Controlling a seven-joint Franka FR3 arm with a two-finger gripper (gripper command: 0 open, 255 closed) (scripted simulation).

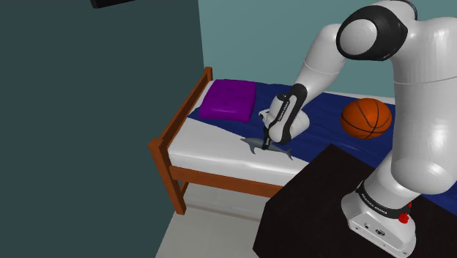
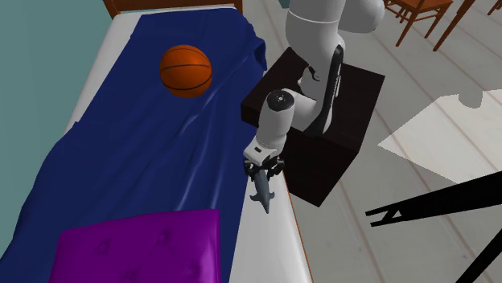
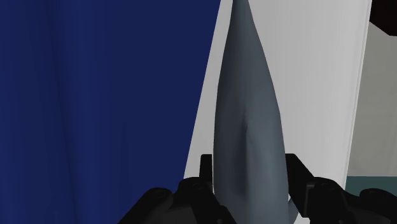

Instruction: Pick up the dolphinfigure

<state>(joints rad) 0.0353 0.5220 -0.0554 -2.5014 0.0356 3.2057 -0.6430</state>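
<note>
- Location type: bedroom in a home.
- Shoulder view, centre: wooden bed frame [image 1: 220, 180], white mattress [image 1: 212, 143], blue blanket [image 1: 327, 121], purple pillow [image 1: 228, 100].
- Shoulder view, top: teal wall [image 1: 249, 37].
- Second exterior view, upper right: wooden chairs [image 2: 422, 16].

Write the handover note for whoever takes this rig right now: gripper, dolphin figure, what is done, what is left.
Gripper: jaws shut against both flanks of the grey dolphin figure, which looks clasped.
Dolphin figure: lying on the bed's white sheet, beside the edge of the blue blanket; no lift can be seen.
Done: the approach and, it seems, the grasp.
Left: raise the figure clear of the bed.
</note>
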